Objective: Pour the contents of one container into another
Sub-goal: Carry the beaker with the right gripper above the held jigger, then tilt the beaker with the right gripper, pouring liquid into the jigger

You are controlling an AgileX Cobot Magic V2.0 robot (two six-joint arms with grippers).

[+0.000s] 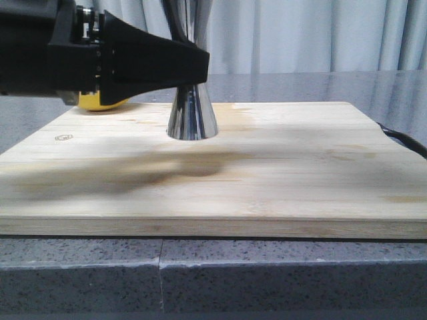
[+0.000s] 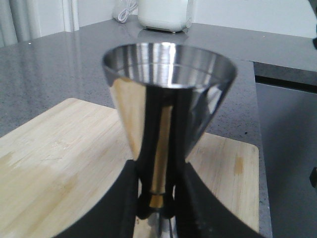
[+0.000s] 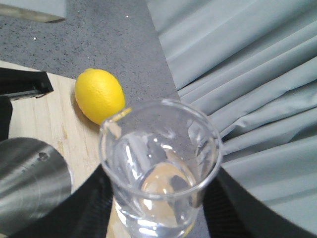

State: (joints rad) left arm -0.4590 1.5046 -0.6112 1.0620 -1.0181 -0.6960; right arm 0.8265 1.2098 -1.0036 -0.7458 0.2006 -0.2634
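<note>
The steel jigger is held upright above the bamboo board, a little left of centre. My left gripper comes in from the left and is shut on its narrow waist. In the left wrist view the jigger fills the middle, and my left gripper presses it from both sides at the waist. My right gripper is shut on the clear glass beaker, held in the air beside the jigger's rim. The front view shows neither the beaker nor the right gripper.
A yellow lemon lies on the board's far left part, half hidden behind my left gripper as the lemon in the front view. A dark cable runs off the board's right edge. Grey curtains hang behind, and a white appliance stands far across the counter.
</note>
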